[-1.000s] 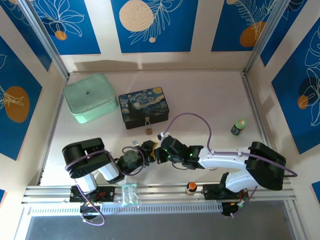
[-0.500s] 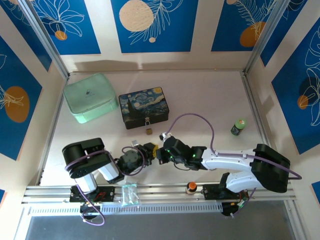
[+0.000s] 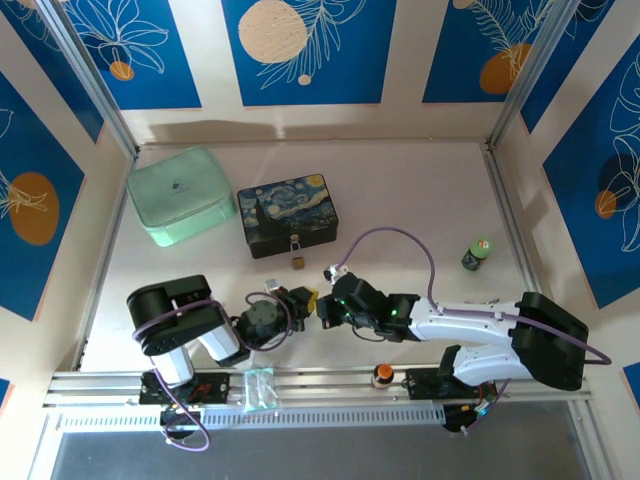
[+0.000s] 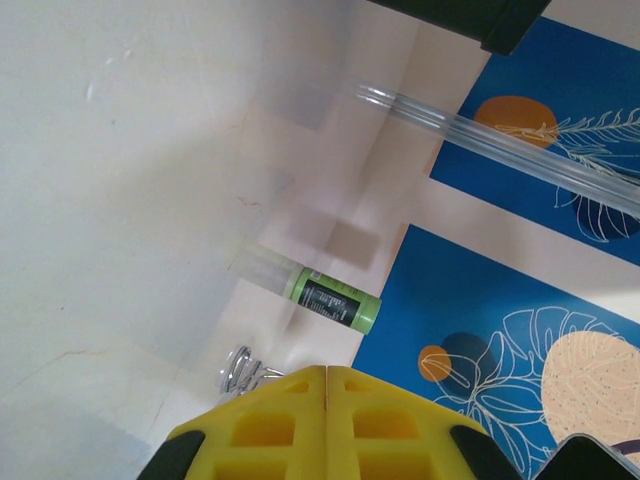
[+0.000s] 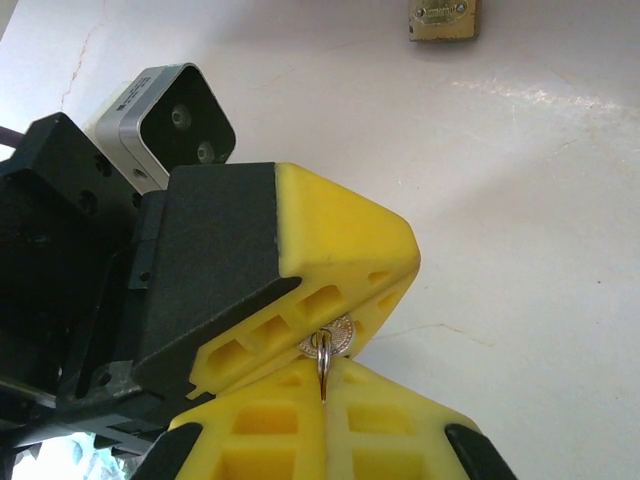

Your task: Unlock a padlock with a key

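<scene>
Top external view: both arms lie low and folded inward, their wrists meeting nose to nose near the table's front centre. The left gripper (image 3: pixel 303 297) and right gripper (image 3: pixel 326 312) each have fingers pressed together, both pinching the one key (image 5: pixel 337 336) between them. One padlock (image 3: pixel 298 261) lies apart beyond them, at the front of one starry tin (image 3: pixel 288 214). One mint case (image 3: pixel 180 195) sits beside the tin. One green bottle (image 3: pixel 478 254) stands well to the right.

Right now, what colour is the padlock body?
Brass-gold. The padlock shows best in the right wrist view, at the top edge.
</scene>
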{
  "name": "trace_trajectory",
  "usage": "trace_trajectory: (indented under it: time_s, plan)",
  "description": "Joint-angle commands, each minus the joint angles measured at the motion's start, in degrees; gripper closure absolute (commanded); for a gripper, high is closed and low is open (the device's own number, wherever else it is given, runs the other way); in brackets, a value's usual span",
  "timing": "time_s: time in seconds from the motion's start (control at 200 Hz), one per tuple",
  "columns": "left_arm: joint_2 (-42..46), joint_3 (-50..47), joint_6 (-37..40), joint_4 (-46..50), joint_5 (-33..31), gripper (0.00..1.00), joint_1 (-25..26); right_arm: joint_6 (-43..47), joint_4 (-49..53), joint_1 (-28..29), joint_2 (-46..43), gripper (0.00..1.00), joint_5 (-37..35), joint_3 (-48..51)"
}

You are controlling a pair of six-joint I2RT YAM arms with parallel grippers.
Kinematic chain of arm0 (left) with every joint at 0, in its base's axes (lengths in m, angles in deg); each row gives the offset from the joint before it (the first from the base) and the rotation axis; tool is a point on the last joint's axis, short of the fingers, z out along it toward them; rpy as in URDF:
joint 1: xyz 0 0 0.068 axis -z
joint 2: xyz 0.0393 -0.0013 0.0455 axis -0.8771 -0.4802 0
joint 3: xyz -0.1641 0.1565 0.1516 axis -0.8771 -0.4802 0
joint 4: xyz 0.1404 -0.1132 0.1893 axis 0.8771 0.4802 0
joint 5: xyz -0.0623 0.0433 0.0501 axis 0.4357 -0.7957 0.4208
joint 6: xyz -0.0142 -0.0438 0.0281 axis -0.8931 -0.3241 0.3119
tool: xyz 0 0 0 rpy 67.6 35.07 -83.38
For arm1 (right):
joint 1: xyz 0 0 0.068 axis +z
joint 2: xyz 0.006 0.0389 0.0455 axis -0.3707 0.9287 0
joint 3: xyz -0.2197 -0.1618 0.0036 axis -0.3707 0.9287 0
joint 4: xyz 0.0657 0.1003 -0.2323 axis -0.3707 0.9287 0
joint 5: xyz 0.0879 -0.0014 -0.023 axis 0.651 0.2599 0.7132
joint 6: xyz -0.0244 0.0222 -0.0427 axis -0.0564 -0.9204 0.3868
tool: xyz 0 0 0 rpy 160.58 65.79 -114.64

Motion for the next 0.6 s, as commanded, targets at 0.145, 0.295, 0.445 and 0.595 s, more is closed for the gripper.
trace_trajectory:
  time_s: [0.145, 0.295, 0.445, 0.595]
  plan:
    - [10.8, 2.1, 14.5, 12.7, 0.4, 1.00, -1.1, -1.6, -4.2, -5.9, -7.5, 0.56, 11.7, 4.3]
    - [25.5, 6.9, 30.5, 34.4, 1.3, 1.00, -2.7, -3.5, -9.9, -13.2, -16.8, 0.22, 27.0, 7.9]
    - [39.4, 12.8, 48.7, 50.8, -1.4, 1.00, -2.7, -4.9, -16.0, -18.5, -25.7, 0.22, 35.1, 10.2]
    - [44.9, 14.6, 59.8, 48.5, 1.5, 1.00, -2.8, -5.0, -22.2, -20.1, -29.8, 0.32, 37.7, 11.1]
